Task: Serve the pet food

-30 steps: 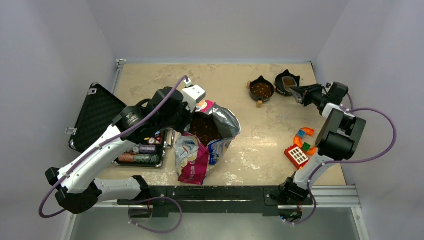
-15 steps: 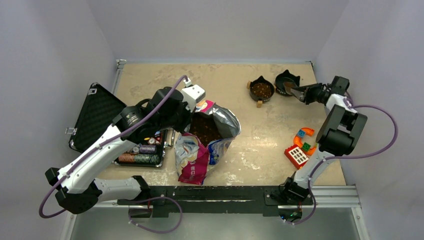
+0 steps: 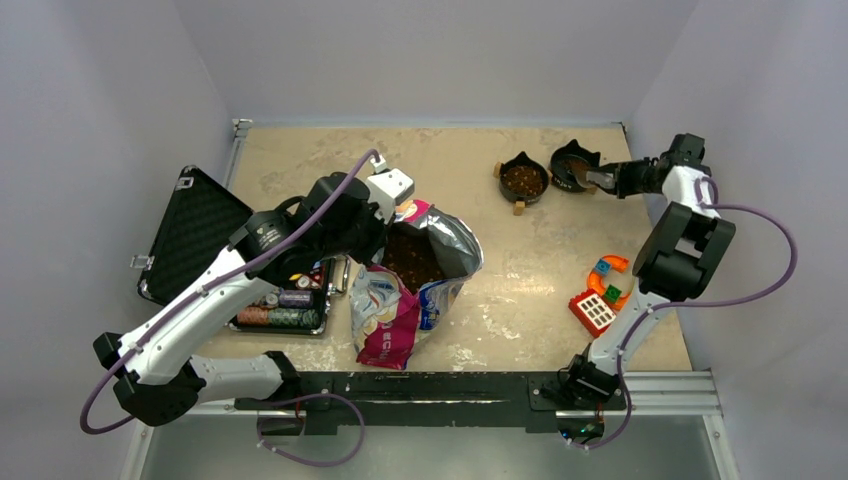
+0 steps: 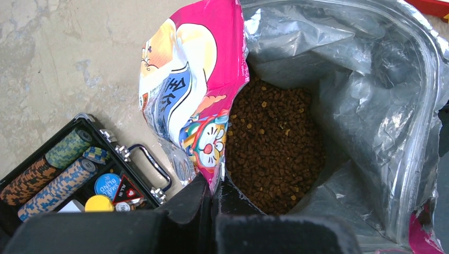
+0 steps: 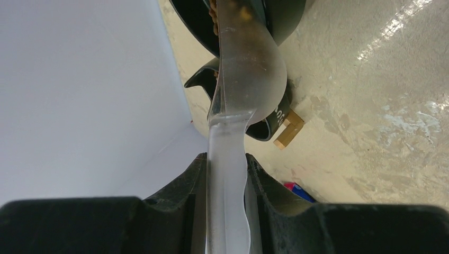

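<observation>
Tightly, left tool [image 4: 213,186] pinches crinkled foil bag [image 4: 182,79]; right tool [image 5: 226,165] clamps translucent scoop [image 5: 248,63].

Left wrist view: bag [image 4: 190,106] cut by top, right, bottom edges; pinched rim vanishes between left fingers [image 4: 182,206], themselves cut by bottom edge. Near kibble [image 4: 275,143] hidden behind them. Left edge cuts case [image 4: 84,117].
Right wrist view: scoop [image 5: 246,69] tip off top edge, handle off bottom between right fingers [image 5: 182,182]; load unclear. Top edge cuts near bowl; other bowl [image 5: 262,127] mostly behind scoop. Blue-red thing [image 5: 296,189] mostly behind finger, unidentifiable.
Top view: left fingers under wrist; toy [image 3: 593,312] partly behind right arm [image 3: 680,250].
</observation>
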